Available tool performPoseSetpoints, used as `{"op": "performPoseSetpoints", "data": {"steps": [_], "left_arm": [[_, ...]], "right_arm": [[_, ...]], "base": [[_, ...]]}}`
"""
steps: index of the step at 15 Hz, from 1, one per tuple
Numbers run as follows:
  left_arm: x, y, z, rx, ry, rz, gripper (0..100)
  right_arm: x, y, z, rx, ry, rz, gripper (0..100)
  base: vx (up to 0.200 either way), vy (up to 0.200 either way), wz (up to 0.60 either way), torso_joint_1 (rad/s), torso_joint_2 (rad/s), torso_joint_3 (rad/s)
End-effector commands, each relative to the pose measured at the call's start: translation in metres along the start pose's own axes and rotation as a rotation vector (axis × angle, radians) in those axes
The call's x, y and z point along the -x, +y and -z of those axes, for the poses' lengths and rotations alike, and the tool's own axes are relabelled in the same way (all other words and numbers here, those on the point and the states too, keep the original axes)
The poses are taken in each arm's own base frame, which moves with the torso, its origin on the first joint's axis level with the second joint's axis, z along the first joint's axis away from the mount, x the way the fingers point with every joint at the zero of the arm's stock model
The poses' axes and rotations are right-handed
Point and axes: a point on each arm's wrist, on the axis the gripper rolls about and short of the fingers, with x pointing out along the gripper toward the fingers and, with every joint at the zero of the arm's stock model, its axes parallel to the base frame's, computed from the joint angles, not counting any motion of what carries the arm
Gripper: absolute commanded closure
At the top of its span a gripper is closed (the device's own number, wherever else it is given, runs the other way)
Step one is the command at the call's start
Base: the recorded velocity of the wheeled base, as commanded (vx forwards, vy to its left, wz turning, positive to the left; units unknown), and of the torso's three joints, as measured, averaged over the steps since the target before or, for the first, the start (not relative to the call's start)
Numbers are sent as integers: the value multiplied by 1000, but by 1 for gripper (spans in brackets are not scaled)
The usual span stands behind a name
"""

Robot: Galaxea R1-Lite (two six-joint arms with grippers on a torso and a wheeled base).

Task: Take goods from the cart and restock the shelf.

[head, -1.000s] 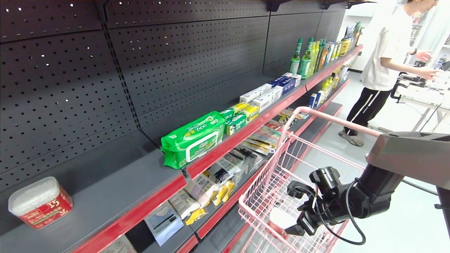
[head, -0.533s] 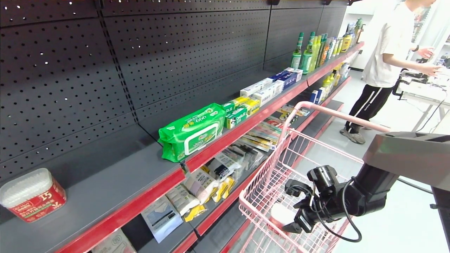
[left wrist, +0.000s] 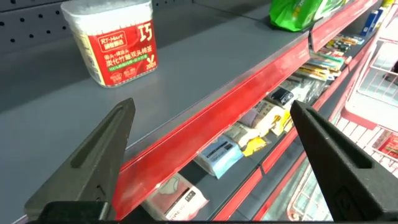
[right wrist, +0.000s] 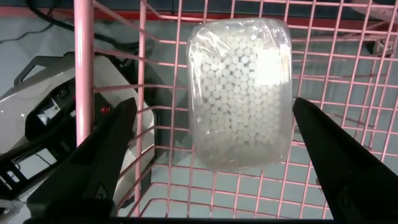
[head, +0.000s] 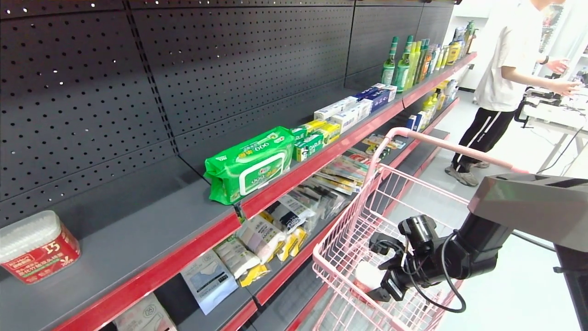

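The swab tub (right wrist: pixel 239 93) stands lid-up inside the cart (head: pixel 345 211). The right hand (right wrist: pixel 212 102) hangs over the cart too, jaws spread wide. The tub is likely light, rigid, slick plastic: grip its 2 long sides, gently.

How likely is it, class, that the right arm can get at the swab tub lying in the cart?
Probably yes: the right gripper hangs over the open-topped cart, directly facing the swab tub, jaws open either side, nothing between them.
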Motion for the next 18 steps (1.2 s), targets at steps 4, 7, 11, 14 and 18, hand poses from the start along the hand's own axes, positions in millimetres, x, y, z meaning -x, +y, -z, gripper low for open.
{"op": "performPoseSetpoints", "data": {"steps": [4, 7, 11, 14, 18], "left_arm": [[0, 0, 0, 0, -1, 1, 0], [0, 0, 0, 0, -1, -1, 0], [0, 0, 0, 0, -1, 1, 0], [0, 0, 0, 0, -1, -1, 0], [0, 0, 0, 2, -1, -1, 0]], "right_arm": [[-6, -3, -2, 4, -7, -2, 0], [-6, -4, -3, 7, -11, 0, 0], [-8, -7, -8, 19, -26, 9, 0], [-9, -8, -13, 30, -36, 11, 0], [-12, -10, -18, 35, -45, 15, 0]], "base": [[0, 0, 0, -48, 116, 59], [0, 0, 0, -146, 359, 212], [0, 0, 0, -128, 338, 199], [0, 0, 0, -15, 50, 28], [0, 0, 0, 0, 0, 0]]}}
